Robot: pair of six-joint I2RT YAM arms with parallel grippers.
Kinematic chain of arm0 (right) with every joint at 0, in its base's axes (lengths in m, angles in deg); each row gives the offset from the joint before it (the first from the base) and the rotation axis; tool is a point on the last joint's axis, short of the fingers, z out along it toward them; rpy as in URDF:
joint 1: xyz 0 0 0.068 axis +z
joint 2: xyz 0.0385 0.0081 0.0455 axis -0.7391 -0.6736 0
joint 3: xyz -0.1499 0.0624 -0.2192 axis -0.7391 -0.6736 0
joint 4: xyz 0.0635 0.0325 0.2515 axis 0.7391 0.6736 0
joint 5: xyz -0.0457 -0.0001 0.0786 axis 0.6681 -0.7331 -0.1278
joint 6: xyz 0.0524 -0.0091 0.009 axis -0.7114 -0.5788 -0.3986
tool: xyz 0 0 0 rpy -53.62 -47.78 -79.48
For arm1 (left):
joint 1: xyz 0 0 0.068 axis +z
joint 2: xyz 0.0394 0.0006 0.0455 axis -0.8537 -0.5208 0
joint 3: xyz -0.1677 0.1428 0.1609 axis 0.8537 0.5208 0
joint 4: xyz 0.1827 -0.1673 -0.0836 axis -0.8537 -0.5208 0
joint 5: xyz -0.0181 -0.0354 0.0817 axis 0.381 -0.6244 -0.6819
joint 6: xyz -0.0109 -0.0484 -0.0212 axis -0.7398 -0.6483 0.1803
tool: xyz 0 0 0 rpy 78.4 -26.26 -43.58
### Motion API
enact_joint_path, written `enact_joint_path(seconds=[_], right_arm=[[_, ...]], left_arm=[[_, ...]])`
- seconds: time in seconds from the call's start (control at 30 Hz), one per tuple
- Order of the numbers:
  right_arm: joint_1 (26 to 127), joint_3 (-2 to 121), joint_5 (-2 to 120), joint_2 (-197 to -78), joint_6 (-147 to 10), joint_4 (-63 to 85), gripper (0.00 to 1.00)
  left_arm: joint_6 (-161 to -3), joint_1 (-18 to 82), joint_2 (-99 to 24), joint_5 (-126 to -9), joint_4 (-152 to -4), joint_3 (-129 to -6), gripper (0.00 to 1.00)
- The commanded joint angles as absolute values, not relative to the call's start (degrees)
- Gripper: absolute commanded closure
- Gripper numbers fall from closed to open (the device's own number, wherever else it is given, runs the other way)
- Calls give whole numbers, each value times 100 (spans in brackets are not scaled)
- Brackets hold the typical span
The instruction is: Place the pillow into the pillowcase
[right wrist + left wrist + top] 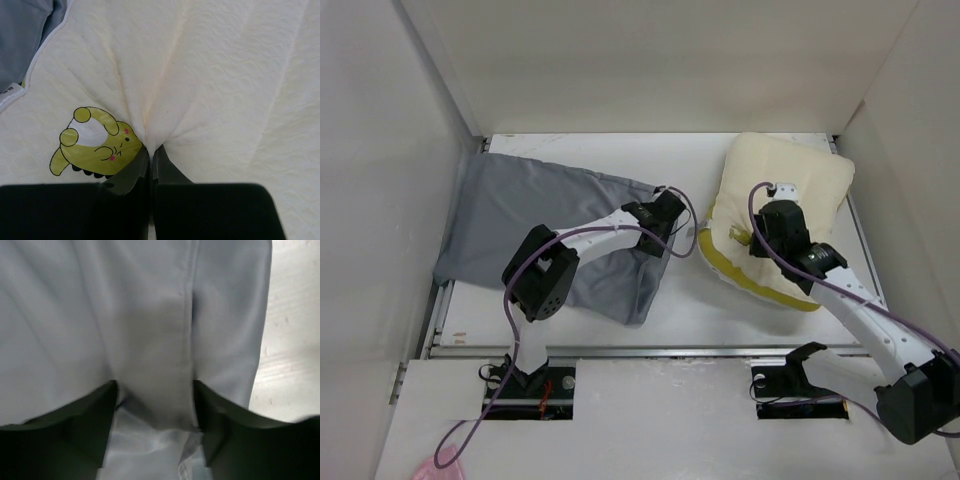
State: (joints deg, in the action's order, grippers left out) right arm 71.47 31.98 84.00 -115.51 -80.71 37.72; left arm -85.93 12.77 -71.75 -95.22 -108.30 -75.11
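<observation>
Slippage is the main worry: the right pincer (150,156) is clamped together on only a small pucker of the pillow (785,170) beside its cartoon logo (95,142), and that could pull free. The pillow lies on the surface (720,310) just right of the pillowcase (540,210), outside it. The left pincer (155,410), fingers apart astride the hem, may seize both layers and close the mouth.

The pillowcase (520,200) is soft grey cloth, matt and wrinkled, with a stitched hem. The pillow (790,170) has a cream quilted cover with a fine wavy texture and a printed yellow-green logo (92,142). The right claw (150,152) looks like dark matt plastic. The counter (720,310) is white, smooth and faintly scuffed.
</observation>
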Motion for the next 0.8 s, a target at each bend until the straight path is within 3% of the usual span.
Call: enact_joint_path(seconds=[0.0, 0.17, 0.27, 0.3, 0.47, 0.57, 0.77], right_arm=[[7183, 3260, 8538, -11327, -8110, 3469, 100], [7183, 3146, 8328, -11327, -8110, 3469, 100], [7183, 3093, 8204, -11327, -8110, 3407, 100], [7235, 3093, 8204, -11327, -8015, 3346, 100], [7858, 3110, 7993, -11467, -7794, 2925, 100], [8411, 3373, 7923, -11862, -7539, 2634, 100], [8598, 4042, 7852, -13136, -7565, 2379, 100]], left_arm=[[-8792, 1370, -7098, -9937, -10999, -8131, 48], [-8793, 1423, -7046, -9990, -11000, -8273, 64], [-8793, 1475, -7045, -9990, -11000, -8326, 86], [-8793, 1475, -7045, -10042, -11000, -8326, 100], [-8995, 1475, -6634, -10193, -10992, -8335, 100], [-8873, 1475, -6019, -9824, -10746, -8107, 100], [-8872, 1423, -5428, -9375, -10499, -7781, 100]])
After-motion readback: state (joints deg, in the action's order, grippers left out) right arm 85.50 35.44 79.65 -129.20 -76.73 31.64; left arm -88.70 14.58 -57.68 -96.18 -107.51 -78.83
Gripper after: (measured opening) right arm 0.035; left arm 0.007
